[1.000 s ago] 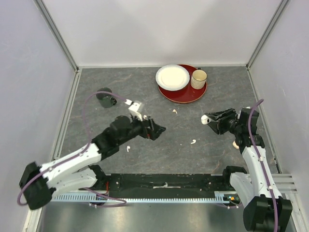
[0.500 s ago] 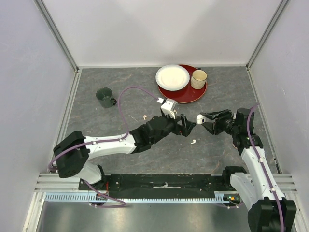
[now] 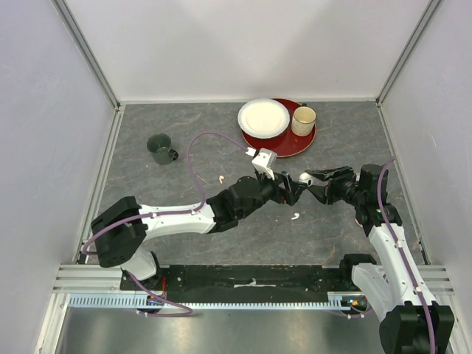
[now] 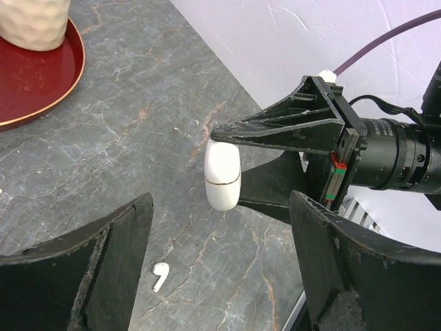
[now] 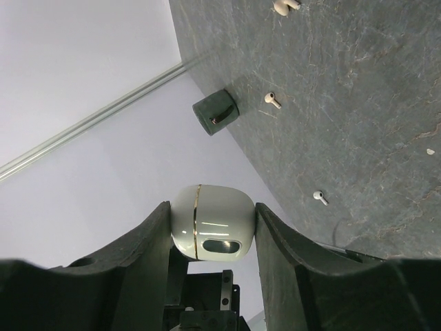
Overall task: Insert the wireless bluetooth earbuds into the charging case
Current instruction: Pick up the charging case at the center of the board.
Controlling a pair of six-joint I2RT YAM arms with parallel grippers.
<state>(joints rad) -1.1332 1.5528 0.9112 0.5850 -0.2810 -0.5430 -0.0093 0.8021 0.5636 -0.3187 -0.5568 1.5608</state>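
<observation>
The white charging case [image 5: 212,222], closed with a thin gold seam, sits pinched between the fingers of my right gripper [image 5: 212,231], held above the table. In the top view the case [image 3: 304,178] hangs at centre right. My left gripper [image 3: 293,189] faces it from the left, open and holding nothing. In the left wrist view the case [image 4: 222,176] is just ahead of the wide-apart fingers [image 4: 89,276], apart from them. Small white earbuds lie on the table: one [image 3: 296,216] below the grippers, one [image 3: 221,179] beside the left arm, and one [image 4: 160,276] under the left jaws.
A red tray [image 3: 296,147] at the back carries a white plate [image 3: 263,118] and a cream mug [image 3: 304,119]. A dark green mug [image 3: 160,147] stands at the back left. White walls close in the grey stone tabletop.
My left arm has swung right across the table until its open gripper faces the case. The right gripper has shifted slightly left with the case still in it.
</observation>
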